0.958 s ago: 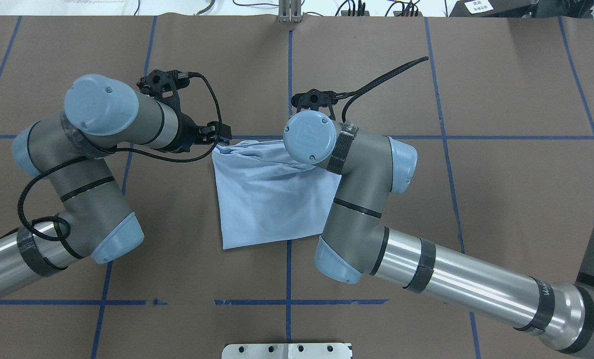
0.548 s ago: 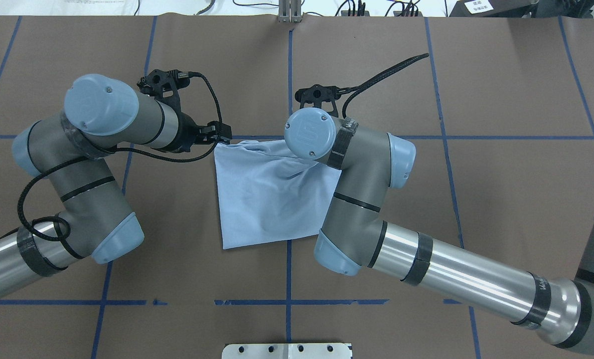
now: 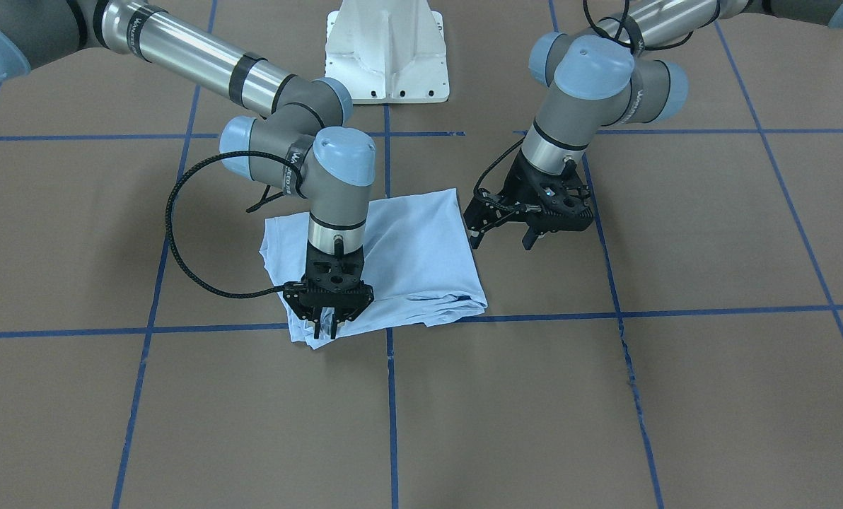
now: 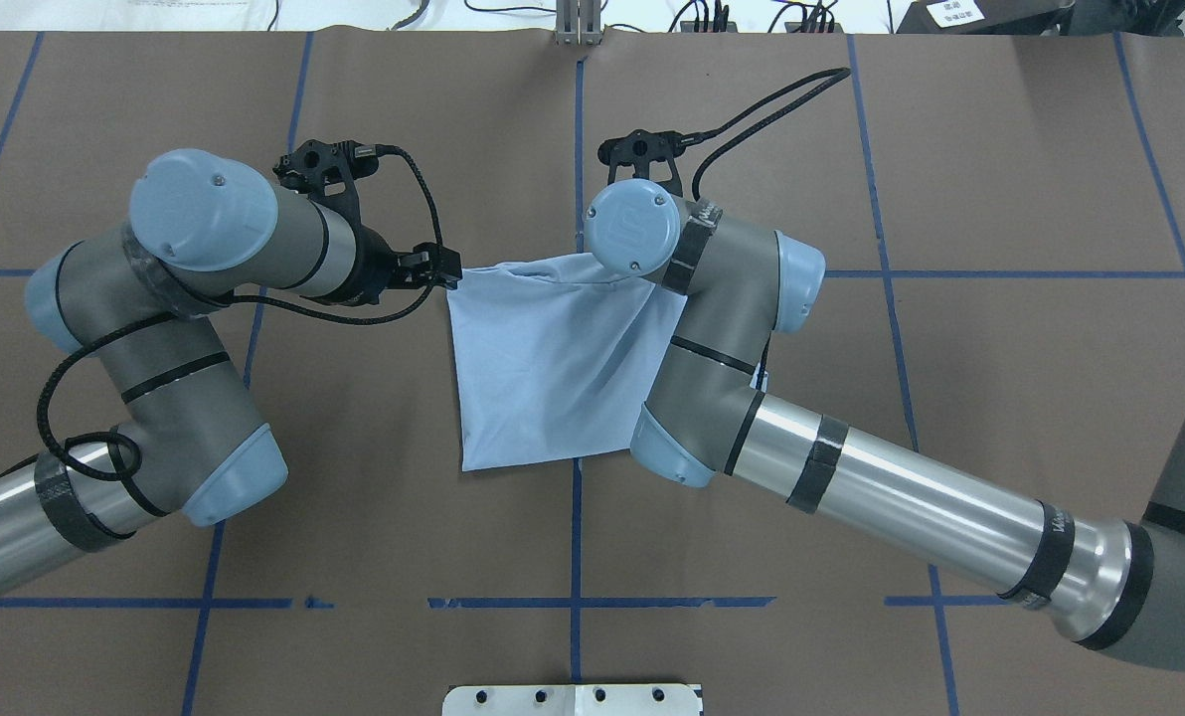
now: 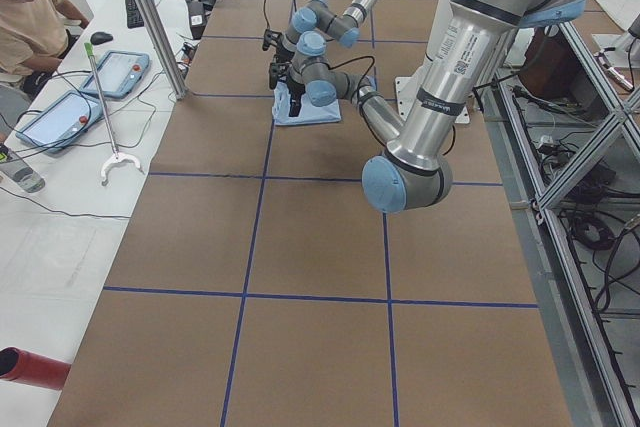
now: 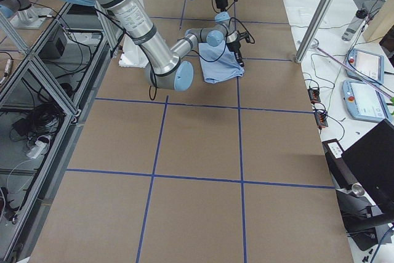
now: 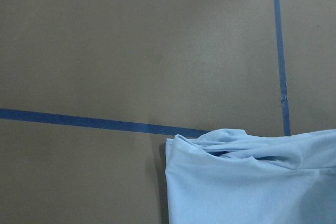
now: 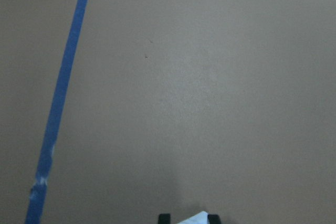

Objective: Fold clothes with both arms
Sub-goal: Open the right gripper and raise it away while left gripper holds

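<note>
T-shirt [image 4: 553, 368] shifted rightward since earlier; right tool [image 3: 326, 326] pinching its edge; left tool [image 3: 501, 239] spread, beside corner.

Overhead, we lose right gripper [image 3: 326, 331] beneath own wrist; right arm [image 4: 901, 497] covers one edge of T-shirt [image 4: 553, 368]. Right wrist view cuts fingers [image 8: 164, 217] at bottom edge.
</note>
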Available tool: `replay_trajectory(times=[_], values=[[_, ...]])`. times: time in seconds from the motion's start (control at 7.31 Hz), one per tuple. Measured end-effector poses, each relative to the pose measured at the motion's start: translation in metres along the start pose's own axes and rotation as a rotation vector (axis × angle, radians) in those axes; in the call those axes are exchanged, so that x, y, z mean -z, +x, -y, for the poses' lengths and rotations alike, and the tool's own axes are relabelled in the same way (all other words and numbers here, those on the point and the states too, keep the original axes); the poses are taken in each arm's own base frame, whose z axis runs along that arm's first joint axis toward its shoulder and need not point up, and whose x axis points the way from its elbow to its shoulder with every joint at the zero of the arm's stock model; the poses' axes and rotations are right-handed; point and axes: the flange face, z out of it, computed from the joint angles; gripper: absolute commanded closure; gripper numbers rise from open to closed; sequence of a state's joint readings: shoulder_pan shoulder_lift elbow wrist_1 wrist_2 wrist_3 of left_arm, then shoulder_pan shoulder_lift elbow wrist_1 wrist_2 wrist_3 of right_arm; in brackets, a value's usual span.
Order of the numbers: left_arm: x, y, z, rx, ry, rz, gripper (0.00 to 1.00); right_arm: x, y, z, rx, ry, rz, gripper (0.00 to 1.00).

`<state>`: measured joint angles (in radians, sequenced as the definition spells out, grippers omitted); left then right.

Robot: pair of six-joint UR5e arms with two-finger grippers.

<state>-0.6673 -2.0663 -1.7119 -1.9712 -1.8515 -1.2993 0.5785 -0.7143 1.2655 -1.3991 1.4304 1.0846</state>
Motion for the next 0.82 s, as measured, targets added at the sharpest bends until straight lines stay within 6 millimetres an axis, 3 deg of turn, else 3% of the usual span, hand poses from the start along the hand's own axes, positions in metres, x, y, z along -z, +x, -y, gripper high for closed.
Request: replay_trajectory(times=[0.14,0.41,0.55,0.68,0.82], values=[[-0.004,-0.001,-0.001,0.003,-0.003,0.006,0.00,0.007,0.004,0.018,-0.003,-0.021,0.026,0.00],[-0.027,-0.001,-0.001,0.054,-0.018,0.040,0.00,0.019,0.031,0.063,-0.013,-0.113,0.099,0.00],[-0.043,0.007,0.003,0.110,-0.022,0.055,0.18,0.023,0.048,0.082,-0.016,-0.156,0.132,0.00],[-0.052,0.016,0.006,0.177,-0.020,0.051,0.45,0.024,0.059,0.092,-0.020,-0.180,0.149,0.00],[-0.056,0.023,0.008,0.246,-0.014,0.027,0.54,0.025,0.063,0.096,-0.022,-0.189,0.156,0.00]])
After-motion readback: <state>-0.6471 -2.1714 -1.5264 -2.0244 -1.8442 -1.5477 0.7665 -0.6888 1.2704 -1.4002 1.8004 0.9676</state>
